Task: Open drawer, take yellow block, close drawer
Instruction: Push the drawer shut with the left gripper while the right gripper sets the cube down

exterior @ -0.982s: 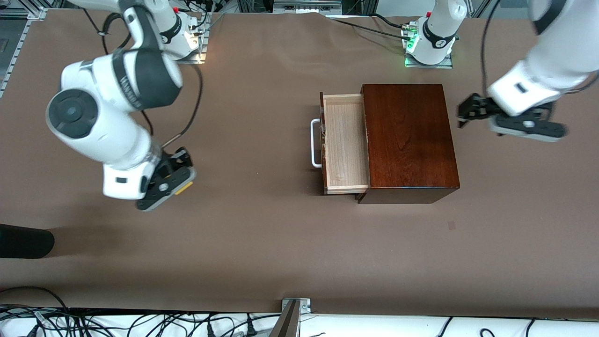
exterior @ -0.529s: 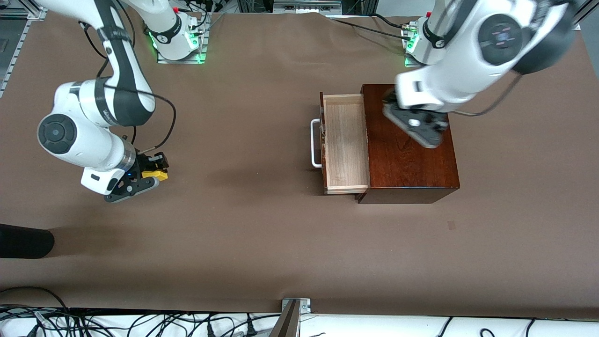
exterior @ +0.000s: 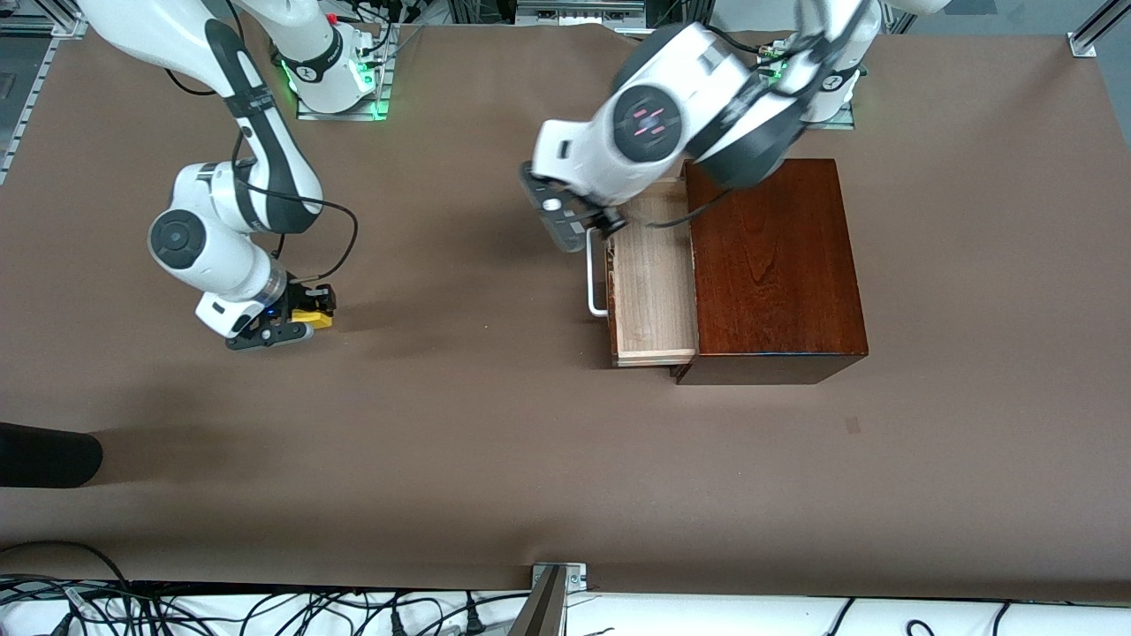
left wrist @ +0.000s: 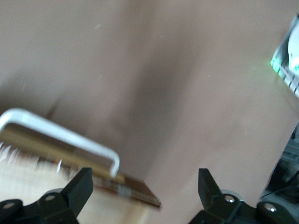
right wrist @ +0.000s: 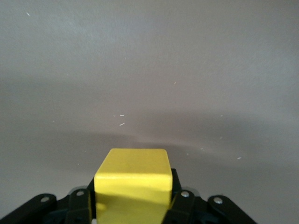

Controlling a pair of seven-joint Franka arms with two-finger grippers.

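Brown table (exterior: 495, 442) under open drawer (exterior: 652, 274)

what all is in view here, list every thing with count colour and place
drawer: one, pale wood tray with dark reddish front and white bar handle, pulled open from the box toward the right arm's end, nothing showing in the tray
wooden box: one, glossy dark mahogany, on the table toward the left arm's end
yellow block: one, bright yellow, held in the right gripper low over the table at the right arm's end
table: one, brown cover
right gripper: one, black, shut on the yellow block
left gripper: one, black, open, over the drawer handle's end farther from the front camera
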